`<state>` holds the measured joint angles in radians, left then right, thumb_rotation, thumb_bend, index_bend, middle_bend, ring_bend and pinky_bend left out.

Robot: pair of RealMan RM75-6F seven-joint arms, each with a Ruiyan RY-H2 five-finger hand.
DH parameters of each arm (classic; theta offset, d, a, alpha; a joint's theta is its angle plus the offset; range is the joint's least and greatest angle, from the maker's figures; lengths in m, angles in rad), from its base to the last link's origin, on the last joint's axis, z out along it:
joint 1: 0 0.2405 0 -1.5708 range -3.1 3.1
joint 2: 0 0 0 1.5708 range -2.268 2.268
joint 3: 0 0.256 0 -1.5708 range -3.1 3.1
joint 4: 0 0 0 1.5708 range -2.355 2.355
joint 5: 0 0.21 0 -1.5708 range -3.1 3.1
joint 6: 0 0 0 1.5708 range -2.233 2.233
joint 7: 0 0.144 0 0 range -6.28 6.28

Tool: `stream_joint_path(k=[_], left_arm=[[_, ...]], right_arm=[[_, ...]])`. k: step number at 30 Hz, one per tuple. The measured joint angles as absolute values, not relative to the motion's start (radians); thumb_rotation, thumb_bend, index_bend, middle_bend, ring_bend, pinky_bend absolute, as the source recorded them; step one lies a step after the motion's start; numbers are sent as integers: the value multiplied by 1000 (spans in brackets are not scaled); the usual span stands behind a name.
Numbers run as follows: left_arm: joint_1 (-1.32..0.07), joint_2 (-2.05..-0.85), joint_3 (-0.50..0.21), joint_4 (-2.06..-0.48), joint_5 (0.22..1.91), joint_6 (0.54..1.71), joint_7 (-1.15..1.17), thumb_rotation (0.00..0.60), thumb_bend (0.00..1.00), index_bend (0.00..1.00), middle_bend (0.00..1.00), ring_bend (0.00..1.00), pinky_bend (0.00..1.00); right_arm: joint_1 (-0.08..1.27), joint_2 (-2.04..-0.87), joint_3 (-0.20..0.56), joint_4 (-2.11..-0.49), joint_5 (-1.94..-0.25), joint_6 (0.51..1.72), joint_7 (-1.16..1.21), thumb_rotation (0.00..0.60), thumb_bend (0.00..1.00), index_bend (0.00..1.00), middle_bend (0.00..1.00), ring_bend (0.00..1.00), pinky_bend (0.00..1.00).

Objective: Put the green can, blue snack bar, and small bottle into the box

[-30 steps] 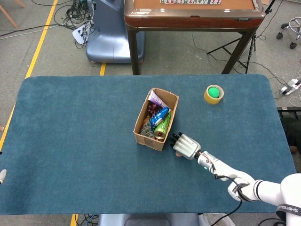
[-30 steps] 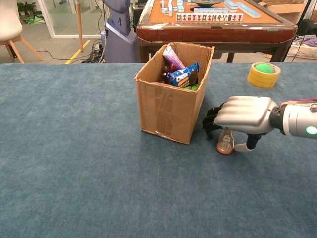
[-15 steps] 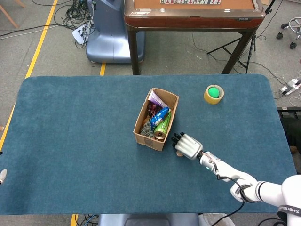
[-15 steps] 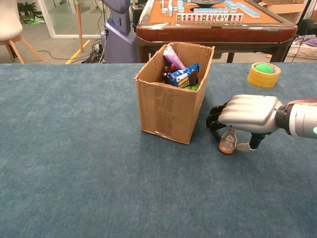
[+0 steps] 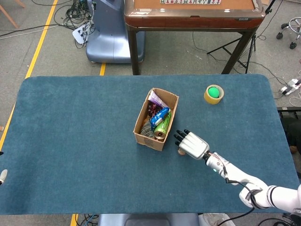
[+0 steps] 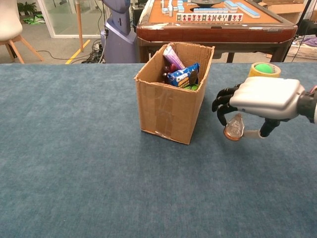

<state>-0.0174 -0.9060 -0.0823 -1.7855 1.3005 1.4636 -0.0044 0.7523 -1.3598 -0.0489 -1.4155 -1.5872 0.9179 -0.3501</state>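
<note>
The cardboard box (image 5: pixel 142 137) (image 6: pixel 166 111) stands mid-table, holding the blue snack bar (image 5: pixel 160 116) (image 6: pixel 183 75), the green can (image 5: pixel 163 127) (image 6: pixel 194 86) and other packets. My right hand (image 5: pixel 192 145) (image 6: pixel 262 98) hovers just right of the box, pinching the small clear bottle (image 6: pixel 234 128) (image 5: pixel 181 151) beneath its palm. The bottle hangs tilted above the cloth, its brown base toward the box. My left hand just shows its tip at the left edge of the head view.
A yellow tape roll with a green ball in it (image 5: pixel 213 94) (image 6: pixel 264 71) sits at the far right of the blue table (image 5: pixel 75 141). A wooden mahjong table (image 5: pixel 193 14) stands beyond the far edge.
My right hand has risen from the cloth and lifted the small bottle off the table, drifting slightly right. The box and its contents have not moved.
</note>
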Motion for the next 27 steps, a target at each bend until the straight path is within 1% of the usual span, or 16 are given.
stream_joint_path(k=[5, 9, 14, 20, 27], left_arm=[[-20, -909, -82, -1788, 1298, 1459, 5, 600, 311, 293, 317, 273, 454], [-20, -911, -82, -1789, 1298, 1461, 10, 600, 311, 293, 317, 273, 454], [-22, -912, -81, -1788, 1298, 1459, 13, 600, 311, 293, 318, 273, 454], [-21, -912, -81, -1788, 1299, 1460, 8, 600, 311, 293, 317, 273, 454], [-17, -906, -83, -1787, 1297, 1463, -11, 600, 311, 293, 317, 273, 454]], right_arm=[[730, -1281, -26, -1523, -1584, 976, -399, 600, 367, 449, 205, 111, 289], [716, -1214, 15, -1607, -1573, 1027, -439, 600, 367, 448, 205, 111, 289], [717, -1183, 71, -1643, -1538, 1047, -460, 600, 368, 449, 205, 111, 289], [761, -1202, 141, -1627, -1467, 1009, -479, 600, 368, 449, 205, 111, 289], [835, -1308, 188, -1527, -1402, 940, -479, 600, 367, 448, 204, 111, 289]])
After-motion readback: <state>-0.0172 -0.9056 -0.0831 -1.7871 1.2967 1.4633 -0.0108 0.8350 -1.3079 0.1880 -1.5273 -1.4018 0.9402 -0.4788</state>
